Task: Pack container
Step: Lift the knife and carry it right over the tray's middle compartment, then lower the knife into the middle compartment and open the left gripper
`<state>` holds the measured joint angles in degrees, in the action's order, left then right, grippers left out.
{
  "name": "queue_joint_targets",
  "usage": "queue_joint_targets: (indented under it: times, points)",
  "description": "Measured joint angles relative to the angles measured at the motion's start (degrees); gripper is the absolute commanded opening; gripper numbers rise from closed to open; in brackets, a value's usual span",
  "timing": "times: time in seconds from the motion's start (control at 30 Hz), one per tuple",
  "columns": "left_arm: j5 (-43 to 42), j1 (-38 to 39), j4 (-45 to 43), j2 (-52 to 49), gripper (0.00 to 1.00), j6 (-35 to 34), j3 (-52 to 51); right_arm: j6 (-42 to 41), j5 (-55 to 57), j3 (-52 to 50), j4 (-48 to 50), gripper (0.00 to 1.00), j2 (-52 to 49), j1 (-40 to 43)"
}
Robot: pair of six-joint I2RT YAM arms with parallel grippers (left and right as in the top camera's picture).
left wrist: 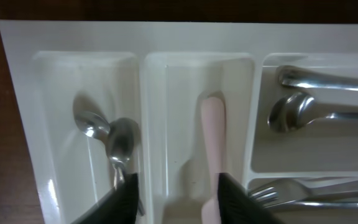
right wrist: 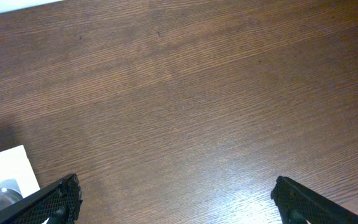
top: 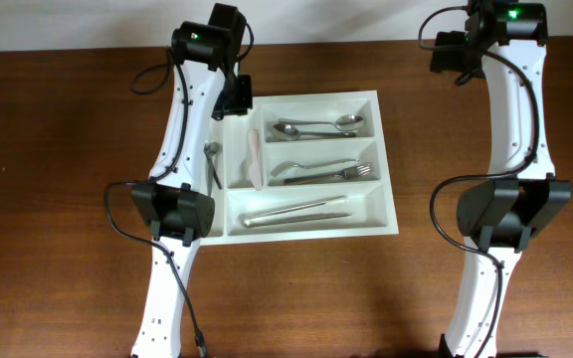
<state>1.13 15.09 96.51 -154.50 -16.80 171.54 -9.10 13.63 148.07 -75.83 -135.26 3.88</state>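
Tabletop (top: 68, 149) carries the container (top: 306, 233) at its middle. It is stiff white plastic, likely light but weighted with loose cutlery, and smooth enough to slip, so the raised outer rim looks the best hold. Left tool (left wrist: 182, 186) hovers over its far left end, parted and empty above the pink utensil (left wrist: 212, 137). Right tool (right wrist: 176, 199) gapes wide over the tabletop, well to the right.

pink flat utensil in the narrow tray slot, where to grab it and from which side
Probably take the pale pink flat utensil at mid-length, straight down from above, gripping across its narrow width: it lies flat, lengthwise in the white plastic cutlery tray, with bare floor either side.
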Motion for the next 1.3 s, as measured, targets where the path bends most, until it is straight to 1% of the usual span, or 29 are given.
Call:
queue_joint_targets:
  times: [0.17,0.2,0.23,0.27,0.5,0.87,0.93,1.03,1.17,1.3]
  points:
    - [0.0,0.24,0.02,0.0,0.84,-0.07,0.0,-0.02,0.0,0.0,0.0,0.99,0.0,0.0]
    - [0.0,0.28,0.02,0.0,0.91,-0.11,0.0,0.0,0.0,0.0,0.0,0.99,0.0,0.0]
    - [0.0,0.28,0.02,0.0,0.96,0.0,0.0,-0.02,0.0,0.0,0.0,0.99,0.0,0.0]
    - [0.0,0.28,0.02,0.0,0.98,-0.07,-0.02,-0.02,0.0,0.0,-0.02,0.99,0.0,0.0]
    - [-0.09,0.28,0.02,0.0,0.99,-0.33,-0.02,-0.02,0.0,0.0,0.0,0.99,0.0,0.0]
    - [-3.23,0.28,0.02,0.0,1.0,-0.33,-0.02,0.0,0.0,0.0,-0.02,0.99,0.0,0.0]
    - [-3.43,0.28,0.0,0.0,0.99,-0.33,-0.02,-0.02,0.0,0.0,0.0,0.99,0.0,0.0]
    - [-3.54,0.28,0.02,0.0,0.93,-0.28,-0.02,0.0,0.0,0.0,0.0,0.99,0.0,0.0]
    - [-3.74,0.28,-0.02,0.0,0.92,-0.13,-0.68,0.0,0.0,0.0,-0.02,0.99,0.0,0.0]
    - [-3.74,0.28,-0.02,0.02,0.92,-0.15,-3.89,0.0,0.0,0.0,-0.02,0.99,0.0,0.0]
